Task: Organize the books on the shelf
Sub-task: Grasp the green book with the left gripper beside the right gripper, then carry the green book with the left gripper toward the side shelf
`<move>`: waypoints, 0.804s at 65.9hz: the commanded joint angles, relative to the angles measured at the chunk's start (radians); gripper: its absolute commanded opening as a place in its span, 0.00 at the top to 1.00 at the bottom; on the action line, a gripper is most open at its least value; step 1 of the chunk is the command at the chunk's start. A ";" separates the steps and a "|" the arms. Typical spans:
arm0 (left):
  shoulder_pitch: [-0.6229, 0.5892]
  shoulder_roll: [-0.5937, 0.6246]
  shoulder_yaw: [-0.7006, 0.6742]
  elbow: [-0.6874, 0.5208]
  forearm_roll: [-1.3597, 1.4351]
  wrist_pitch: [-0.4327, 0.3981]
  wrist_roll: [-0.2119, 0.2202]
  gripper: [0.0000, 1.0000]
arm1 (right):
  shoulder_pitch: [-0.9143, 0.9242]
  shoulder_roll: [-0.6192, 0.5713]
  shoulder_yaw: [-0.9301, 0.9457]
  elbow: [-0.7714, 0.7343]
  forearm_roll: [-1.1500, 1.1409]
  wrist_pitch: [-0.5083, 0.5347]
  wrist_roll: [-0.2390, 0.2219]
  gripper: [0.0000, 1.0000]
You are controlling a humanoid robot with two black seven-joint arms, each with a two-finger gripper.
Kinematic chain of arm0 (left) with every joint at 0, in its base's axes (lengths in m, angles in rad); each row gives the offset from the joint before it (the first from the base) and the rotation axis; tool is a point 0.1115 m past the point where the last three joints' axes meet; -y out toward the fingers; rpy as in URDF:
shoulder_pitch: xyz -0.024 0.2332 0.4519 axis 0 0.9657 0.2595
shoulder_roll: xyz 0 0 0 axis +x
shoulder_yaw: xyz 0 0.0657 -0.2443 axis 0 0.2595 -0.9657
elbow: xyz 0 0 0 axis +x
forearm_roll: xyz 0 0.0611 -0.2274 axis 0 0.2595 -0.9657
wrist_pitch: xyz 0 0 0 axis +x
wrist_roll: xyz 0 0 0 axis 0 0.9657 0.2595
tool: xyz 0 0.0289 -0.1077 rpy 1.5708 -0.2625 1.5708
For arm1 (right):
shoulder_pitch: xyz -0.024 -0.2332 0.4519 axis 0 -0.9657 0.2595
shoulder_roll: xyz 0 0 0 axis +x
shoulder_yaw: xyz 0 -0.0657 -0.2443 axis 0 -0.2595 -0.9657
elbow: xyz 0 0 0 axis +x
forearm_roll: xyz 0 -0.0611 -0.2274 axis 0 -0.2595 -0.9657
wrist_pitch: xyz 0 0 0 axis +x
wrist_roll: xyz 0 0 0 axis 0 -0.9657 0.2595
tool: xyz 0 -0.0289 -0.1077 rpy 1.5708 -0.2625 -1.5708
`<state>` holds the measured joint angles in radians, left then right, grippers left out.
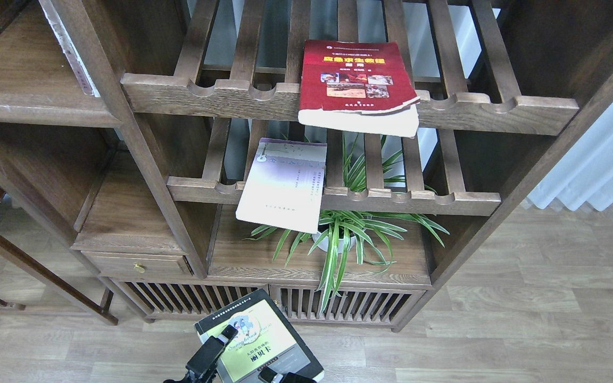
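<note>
Books could fall here. The red book (358,85) lies flat on the top slatted rack (349,103) and its front end sticks out past the rail. The white-lavender book (285,183) lies on the lower slatted rack (333,199) and hangs out even more, tipping down toward the plant (346,234). A bump to the racks could knock either one down onto the leaves or the floor (524,319).

The pale green book (258,340) with the black border is at the bottom of the view, low down, in front of the cabinet. It looks tilted. If it slides, it may drop before it gets to the shelf (30,88), the flat brown board at the upper left, which is well apart from it.

The left fingers (215,348) lie on the cover near its left edge, touching it. The right fingers (277,376) are at its lower edge, mostly cut off by the view. They seem to be holding the book between them, but I cannot tell how far open either pair is.
</note>
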<state>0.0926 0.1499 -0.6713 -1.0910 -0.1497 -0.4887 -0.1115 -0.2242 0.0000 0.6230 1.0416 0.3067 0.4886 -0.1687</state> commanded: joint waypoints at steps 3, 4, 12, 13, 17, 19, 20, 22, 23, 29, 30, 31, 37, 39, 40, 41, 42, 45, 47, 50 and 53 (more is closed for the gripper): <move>-0.010 0.004 0.001 0.002 -0.014 0.000 -0.014 0.22 | -0.001 0.000 0.001 0.000 0.000 0.000 0.000 0.92; -0.010 0.004 0.001 0.002 -0.016 0.000 -0.014 0.30 | -0.001 0.000 0.001 0.000 0.000 0.000 0.000 0.92; -0.010 0.000 0.004 -0.003 -0.016 0.000 -0.002 0.65 | -0.001 0.000 0.004 0.000 0.000 0.000 0.000 0.90; -0.010 0.000 0.004 -0.003 -0.016 0.000 -0.001 0.65 | -0.001 0.000 0.006 0.000 0.000 0.000 0.000 0.90; -0.011 0.000 0.007 -0.003 -0.014 0.000 0.003 0.70 | -0.001 0.000 0.009 0.000 0.000 0.000 0.002 0.90; -0.011 0.000 0.010 -0.003 -0.014 0.000 0.003 0.71 | -0.001 0.000 0.009 0.000 0.000 0.000 0.002 0.90; -0.013 0.002 0.015 -0.003 -0.014 0.000 0.003 0.73 | -0.001 0.000 0.011 0.000 0.002 0.000 0.002 0.90; -0.013 0.004 0.019 -0.003 -0.014 0.000 0.003 0.76 | -0.001 0.000 0.011 0.000 0.002 0.000 0.002 0.90; -0.013 0.007 0.027 -0.003 -0.014 0.000 0.001 0.79 | -0.001 0.000 0.012 0.000 0.002 0.000 0.002 0.90; -0.014 0.008 0.045 -0.003 -0.014 0.000 0.001 0.86 | -0.001 0.000 0.012 0.000 0.002 0.000 0.002 0.90; -0.014 0.008 0.050 -0.001 -0.014 0.000 0.001 0.89 | -0.001 0.000 0.012 0.000 0.002 0.000 0.002 0.90; -0.014 0.008 0.050 -0.003 -0.014 0.000 0.000 0.90 | -0.001 0.000 0.012 0.000 0.002 0.000 0.002 0.90; -0.014 0.008 0.052 -0.003 -0.016 0.000 0.000 0.93 | -0.001 0.000 0.012 -0.002 0.002 0.000 0.003 0.90; -0.014 0.008 0.052 -0.003 -0.016 0.000 0.000 0.94 | -0.001 0.000 0.012 -0.002 0.002 0.000 0.003 0.90; -0.014 0.008 0.050 -0.003 -0.016 0.000 0.000 0.94 | -0.001 0.000 0.012 -0.002 0.002 0.000 0.003 0.90; -0.014 0.008 0.049 -0.003 -0.016 0.000 0.001 0.94 | -0.001 0.000 0.012 0.000 0.002 0.000 0.003 0.90; -0.014 0.008 0.047 -0.003 -0.016 0.000 0.001 0.94 | -0.001 0.000 0.012 0.000 0.002 0.000 0.003 0.90; -0.014 0.008 0.035 -0.006 -0.016 0.000 0.003 0.94 | -0.003 0.000 0.012 0.000 0.002 0.000 0.003 0.90; -0.014 0.008 0.032 -0.006 -0.016 0.000 0.003 0.94 | -0.001 0.000 0.012 0.000 0.002 0.000 0.003 0.90; -0.014 0.010 0.029 -0.007 -0.018 0.000 0.003 0.94 | -0.003 0.000 0.014 -0.002 0.003 0.000 0.003 0.89; -0.014 0.013 0.027 -0.012 -0.018 0.000 0.003 0.94 | -0.003 0.000 0.015 -0.002 0.003 0.000 0.003 0.88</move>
<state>0.0778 0.1584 -0.6281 -1.0955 -0.1656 -0.4887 -0.1122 -0.2262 -0.0004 0.6348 1.0402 0.3087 0.4886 -0.1663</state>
